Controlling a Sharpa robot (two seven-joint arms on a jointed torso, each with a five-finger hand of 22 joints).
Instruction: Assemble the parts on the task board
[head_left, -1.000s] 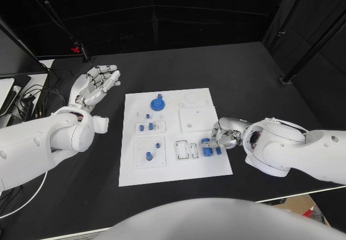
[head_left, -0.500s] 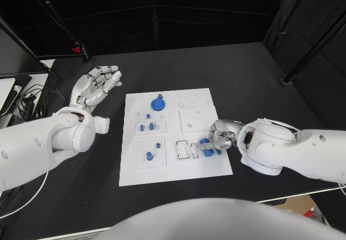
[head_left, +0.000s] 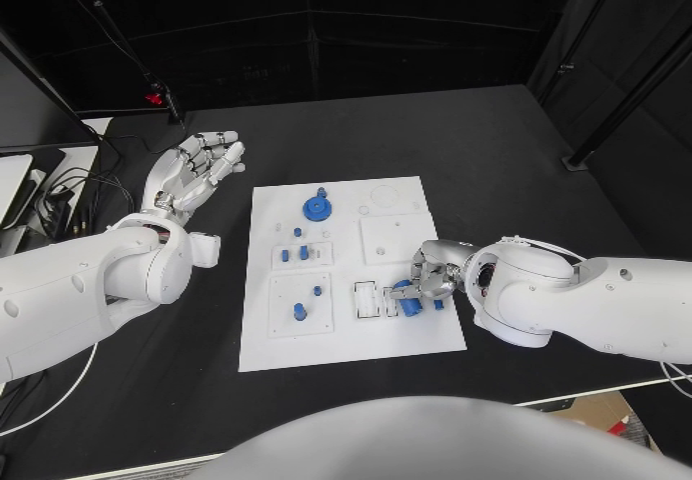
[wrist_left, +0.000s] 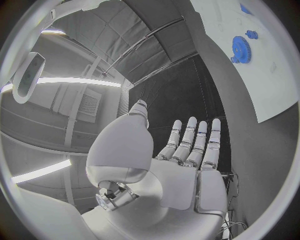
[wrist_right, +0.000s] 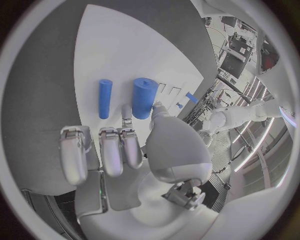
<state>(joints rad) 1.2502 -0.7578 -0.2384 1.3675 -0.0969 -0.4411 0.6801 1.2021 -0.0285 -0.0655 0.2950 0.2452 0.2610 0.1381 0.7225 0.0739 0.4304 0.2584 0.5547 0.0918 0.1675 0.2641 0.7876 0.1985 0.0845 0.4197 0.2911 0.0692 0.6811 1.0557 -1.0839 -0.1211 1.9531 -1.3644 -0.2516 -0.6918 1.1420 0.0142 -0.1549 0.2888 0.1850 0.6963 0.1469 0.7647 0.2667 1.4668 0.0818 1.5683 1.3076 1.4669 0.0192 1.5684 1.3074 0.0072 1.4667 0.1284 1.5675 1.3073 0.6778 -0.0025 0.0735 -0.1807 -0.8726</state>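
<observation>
The white task board (head_left: 353, 335) lies mid-table. Two blue cylinders lie side by side at its right edge: a thick one (head_left: 408, 297) (wrist_right: 144, 96) and a thin one (head_left: 437, 301) (wrist_right: 105, 98). My right hand (head_left: 431, 270) (wrist_right: 125, 150) is low over them. Its thumb is on one side of the thick cylinder and its fingers are on the other, not yet pinching it. A blue gear (head_left: 316, 209) (wrist_left: 240, 47) sits at the board's far end. My left hand (head_left: 196, 165) (wrist_left: 187, 150) is held flat and spread, off the board to its far left, holding nothing.
Small blue pegs stand in two square plates (head_left: 299, 252) (head_left: 300, 310) on the board's left half. White slotted holders (head_left: 372, 299) lie just left of the cylinders. Cables and a stand (head_left: 51, 195) are at the table's far left edge.
My right hand has slid left along the board's right edge and its fingers have come down around the thick blue cylinder. The left hand has stayed still.
</observation>
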